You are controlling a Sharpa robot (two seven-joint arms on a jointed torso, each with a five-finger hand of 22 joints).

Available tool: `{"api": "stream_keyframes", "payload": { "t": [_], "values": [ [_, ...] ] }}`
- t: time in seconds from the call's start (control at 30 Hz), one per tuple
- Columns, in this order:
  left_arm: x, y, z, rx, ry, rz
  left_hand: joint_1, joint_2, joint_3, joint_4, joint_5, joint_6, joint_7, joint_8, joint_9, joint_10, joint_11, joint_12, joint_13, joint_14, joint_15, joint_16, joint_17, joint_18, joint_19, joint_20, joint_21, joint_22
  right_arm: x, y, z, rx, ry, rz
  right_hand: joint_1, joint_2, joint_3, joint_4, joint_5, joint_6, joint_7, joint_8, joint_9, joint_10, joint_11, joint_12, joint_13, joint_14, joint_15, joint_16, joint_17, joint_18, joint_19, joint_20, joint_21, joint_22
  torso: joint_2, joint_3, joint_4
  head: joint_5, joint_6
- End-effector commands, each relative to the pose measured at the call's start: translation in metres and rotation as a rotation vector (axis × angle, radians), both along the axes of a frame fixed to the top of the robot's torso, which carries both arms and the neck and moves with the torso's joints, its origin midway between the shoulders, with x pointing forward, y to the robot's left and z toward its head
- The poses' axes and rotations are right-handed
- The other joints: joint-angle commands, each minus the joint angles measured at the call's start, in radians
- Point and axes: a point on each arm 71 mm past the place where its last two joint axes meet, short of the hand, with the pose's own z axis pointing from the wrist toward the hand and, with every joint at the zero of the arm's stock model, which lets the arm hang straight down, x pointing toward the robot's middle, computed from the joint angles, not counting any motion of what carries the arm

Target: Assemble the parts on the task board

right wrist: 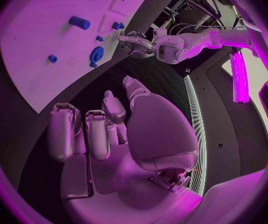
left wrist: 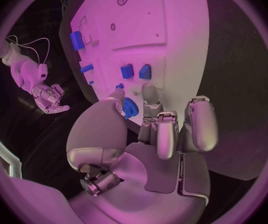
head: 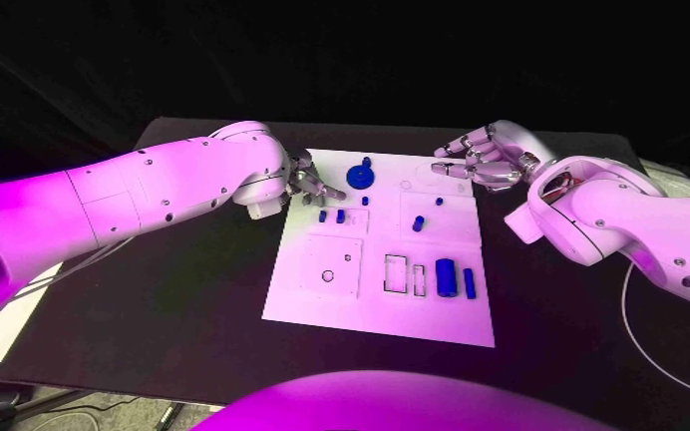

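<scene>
The white task board (head: 388, 296) lies mid-table with several blue parts on it. A blue gear (head: 360, 174) sits near its far edge, two small blocks (head: 332, 216) lie left of centre, and a cylinder (head: 446, 277) and a bar (head: 471, 283) lie near the right edge. My left hand (head: 309, 184) hovers at the board's far left edge, fingers apart and empty, its thumb close to the gear (left wrist: 130, 107). My right hand (head: 482, 162) hangs off the far right corner, fingers loosely bent, holding nothing. From the right wrist the gear (right wrist: 96, 54) and left hand (right wrist: 137, 41) lie ahead of it.
Empty outlined recesses (head: 334, 264) mark the board's near half. Small blue pegs (head: 419, 221) stand in the middle. Black table (head: 172, 291) surrounds the board, with open room on both sides and in front.
</scene>
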Motion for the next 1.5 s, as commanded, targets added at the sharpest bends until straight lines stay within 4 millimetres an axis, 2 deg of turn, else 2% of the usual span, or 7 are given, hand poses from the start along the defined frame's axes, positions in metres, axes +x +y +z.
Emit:
{"api": "stream_keyframes", "payload": {
  "t": [0.03,0.27,0.43,0.57,0.83,1.1,1.5],
  "values": [
    [0.003,-0.003,0.006,-0.145,-0.066,0.036,0.046,0.015,-0.019,0.001,0.013,-0.037,0.013,-0.013,-0.012,-0.052,0.015,-0.049,-0.049,0.067,0.016,-0.068,0.135,0.035,-0.043,0.013,-0.134,0.026,-0.001,0.001,-0.001,-0.003,0.003,0.015,-0.004,0.008,-0.008,0.002,0.007,0.008,-0.002,0.003,0.001,0.004,-0.002,0.002,-0.001,0.076,-0.001,-0.004,0.122,-0.001,0.003,-0.005,-0.003,-0.002,0.001,0.0002,0.0001,-0.002,-0.001],
    [0.008,-0.008,0.017,-0.235,-0.208,-0.003,0.195,0.032,-0.03,-0.031,0.05,-0.141,0.07,-0.042,-0.049,-0.187,0.069,-0.128,-0.114,-0.076,0.064,-0.409,-0.238,0.124,-0.236,0.055,-0.691,-0.319,-0.001,0.001,-0.001,-0.004,0.004,0.014,-0.004,0.008,-0.008,0.002,0.007,0.008,-0.002,0.003,0.001,0.004,-0.002,0.002,-0.001,0.076,-0.001,-0.004,0.122,-0.001,0.003,-0.005,-0.003,-0.002,0.0,0.0002,-0.0003,-0.006,0.0],
    [0.009,-0.026,0.027,-0.301,-0.355,-0.173,0.404,0.04,0.061,-0.122,0.051,-0.194,0.109,-0.093,-0.104,-0.317,0.104,-0.242,-0.203,-0.246,0.096,-0.717,-0.537,0.123,-0.287,0.084,-0.816,-0.406,-0.001,0.001,-0.001,-0.004,0.005,0.015,-0.004,0.008,-0.008,0.002,0.007,0.008,-0.002,0.003,0.001,0.004,-0.002,0.002,-0.001,0.076,-0.001,-0.004,0.122,-0.001,0.003,-0.005,-0.003,-0.002,0.001,-0.0001,-0.0007,-0.015,0.006],
    [0.007,-0.043,0.031,-0.31,-0.453,-0.326,0.485,0.002,0.12,-0.166,0.049,-0.205,0.119,-0.185,-0.177,-0.367,0.124,-0.355,-0.303,-0.291,0.114,-0.764,-0.578,0.127,-0.307,0.097,-0.862,-0.439,-0.001,0.001,-0.002,-0.004,0.005,0.016,-0.004,0.008,-0.009,0.003,0.007,0.008,-0.002,0.003,0.001,0.005,-0.002,0.003,0.0,0.076,-0.001,-0.004,0.122,-0.001,0.003,-0.005,-0.003,-0.001,0.001,0.0,-0.0015,-0.021,0.013],
    [0.004,-0.064,0.024,-0.197,-0.548,-0.502,0.452,-0.062,0.071,-0.177,0.046,-0.106,0.099,-0.31,-0.271,-0.308,0.12,-0.455,-0.432,-0.224,0.106,-0.757,-0.617,0.128,-0.234,0.099,-0.892,-0.482,-0.001,0.002,-0.002,-0.002,0.005,0.019,-0.004,0.009,-0.009,0.003,0.007,0.008,-0.002,0.003,0.001,0.004,-0.002,0.002,-0.001,0.076,-0.001,-0.004,0.122,-0.001,0.003,-0.005,-0.003,-0.001,0.001,0.0011,-0.0011,-0.03,0.02],
    [0.005,-0.074,0.005,-0.072,-0.536,-0.565,0.449,-0.051,0.064,-0.191,0.048,-0.001,0.095,-0.396,-0.326,-0.241,0.111,-0.536,-0.527,0.023,0.09,-0.265,-0.143,0.075,-0.021,0.077,-0.497,-0.23,-0.002,0.003,-0.002,-0.002,0.006,0.022,-0.003,0.01,-0.009,0.003,0.008,0.009,-0.002,0.003,0.001,0.005,-0.002,0.004,0.0,0.076,-0.001,-0.004,0.122,-0.001,0.003,-0.005,-0.002,0.0,0.002,0.001,-0.003,-0.034,0.023],
    [0.003,-0.078,-0.005,-0.006,-0.491,-0.581,0.444,-0.04,0.075,-0.195,0.049,0.064,0.093,-0.441,-0.35,-0.179,0.107,-0.589,-0.571,0.034,0.085,-0.245,-0.158,0.048,0.019,0.071,-0.311,-0.1,-0.001,0.003,-0.002,-0.002,0.006,0.023,-0.003,0.01,-0.009,0.003,0.008,0.009,-0.002,0.003,0.001,0.005,-0.002,0.004,0.0,0.076,-0.001,-0.004,0.122,-0.001,0.003,-0.005,-0.002,0.0,0.001,0.0,-0.0013,-0.037,0.016]
  ]
}}
